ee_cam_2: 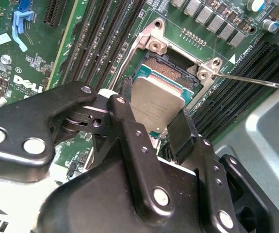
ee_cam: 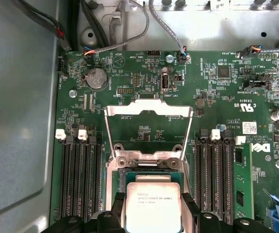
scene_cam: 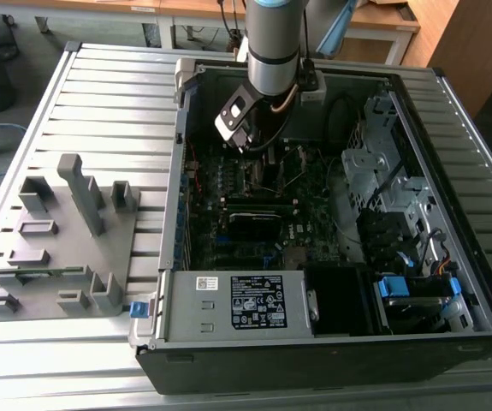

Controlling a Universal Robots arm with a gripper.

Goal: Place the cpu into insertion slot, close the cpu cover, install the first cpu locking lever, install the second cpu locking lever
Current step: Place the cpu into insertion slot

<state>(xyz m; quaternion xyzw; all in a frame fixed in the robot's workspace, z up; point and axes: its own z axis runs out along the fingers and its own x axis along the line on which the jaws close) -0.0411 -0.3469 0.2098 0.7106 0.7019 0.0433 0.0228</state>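
The gripper (ee_cam_2: 153,116) has its two black fingers (ee_cam_2: 129,131) drawn in to the width of the cpu (ee_cam: 153,206) and grips the chip by two opposite edges, its dull silver top facing up toward both wrist views. The cpu sits level over the near part of the insertion slot (ee_cam_2: 171,69). Whether it touches the contacts or hangs just above them cannot be told. Beyond the chip's far edge a strip of the slot's dark contact field lies uncovered, bounded by the silvery rim with its two screw brackets. The cpu cover (ee_cam: 149,109) is swung open on its hinge at the far side of the slot, standing up and away from it, and green board shows through its square cut-out. In the second wrist view a thin locking lever (ee_cam_2: 255,80) runs out from one bracket, unlatched and clear of the slot. Rows of long black memory slots (ee_cam: 78,179) flank the socket on both sides of the motherboard (ee_cam: 217,97), and a coin battery (ee_cam: 96,77) lies farther on, near the board's edge. In the exterior view the arm (scene_cam: 271,43) reaches straight down into the open computer case (scene_cam: 485,282), which lies on a slatted metal table (scene_cam: 100,86). A grey fixture tray (scene_cam: 57,248) sits well apart at the exterior view's left.
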